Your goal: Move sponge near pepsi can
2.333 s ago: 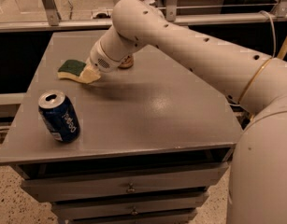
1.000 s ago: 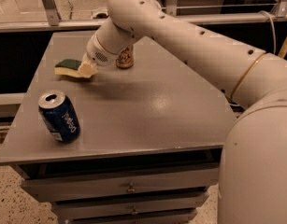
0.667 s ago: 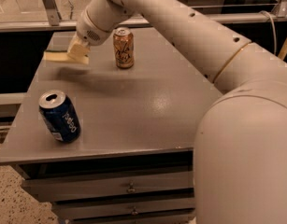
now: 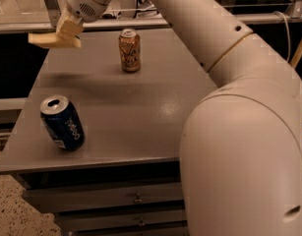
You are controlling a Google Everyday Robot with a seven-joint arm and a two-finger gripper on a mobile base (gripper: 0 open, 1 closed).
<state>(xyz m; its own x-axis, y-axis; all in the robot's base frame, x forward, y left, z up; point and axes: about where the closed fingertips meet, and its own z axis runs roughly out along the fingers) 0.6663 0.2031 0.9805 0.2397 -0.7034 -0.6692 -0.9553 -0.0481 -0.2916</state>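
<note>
Two cans stand on the grey desk (image 4: 140, 112): a dark blue pepsi can (image 4: 62, 123) near the front left corner, and a gold-brown can (image 4: 129, 50) toward the back, well apart from it. The hand (image 4: 68, 32) is at the upper left, over the desk's far left edge, clamped on one end of the sponge (image 4: 42, 40). The sponge hangs clear of the surface, pale yellow foam showing. The white arm (image 4: 214, 82) fills the right side.
</note>
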